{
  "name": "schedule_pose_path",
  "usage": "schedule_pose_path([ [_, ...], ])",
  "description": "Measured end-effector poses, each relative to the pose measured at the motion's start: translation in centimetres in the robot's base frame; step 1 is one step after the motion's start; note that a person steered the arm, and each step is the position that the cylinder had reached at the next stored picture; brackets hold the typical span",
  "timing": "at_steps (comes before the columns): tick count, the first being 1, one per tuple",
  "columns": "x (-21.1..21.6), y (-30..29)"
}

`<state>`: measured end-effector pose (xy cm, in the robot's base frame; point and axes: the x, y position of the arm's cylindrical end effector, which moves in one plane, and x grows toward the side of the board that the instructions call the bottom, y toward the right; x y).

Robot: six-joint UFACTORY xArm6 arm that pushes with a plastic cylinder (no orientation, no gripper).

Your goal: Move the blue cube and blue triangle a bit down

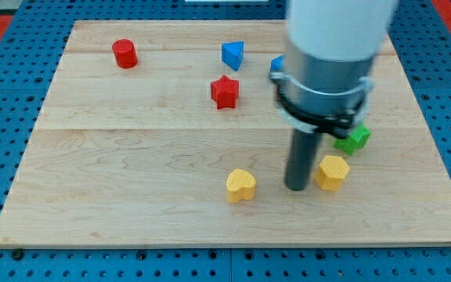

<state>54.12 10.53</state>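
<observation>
The blue triangle [232,55] lies near the view's top centre of the wooden board [131,157]. Just right of it, a blue block [276,64], likely the blue cube, shows only a corner; the arm's wide body hides the rest. My tip [297,188] rests on the board lower down, well below both blue blocks. It stands between the yellow heart [240,185] on its left and the yellow hexagon [332,171] close on its right.
A red cylinder [124,53] sits at the view's top left. A red star [225,92] lies below the blue triangle. A green block [354,139] sits right of the rod, partly hidden by the arm. Blue pegboard surrounds the board.
</observation>
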Motion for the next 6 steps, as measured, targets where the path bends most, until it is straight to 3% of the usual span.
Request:
schedule_pose_path([
  [3,4.7,3.4],
  [6,4.0,14.2],
])
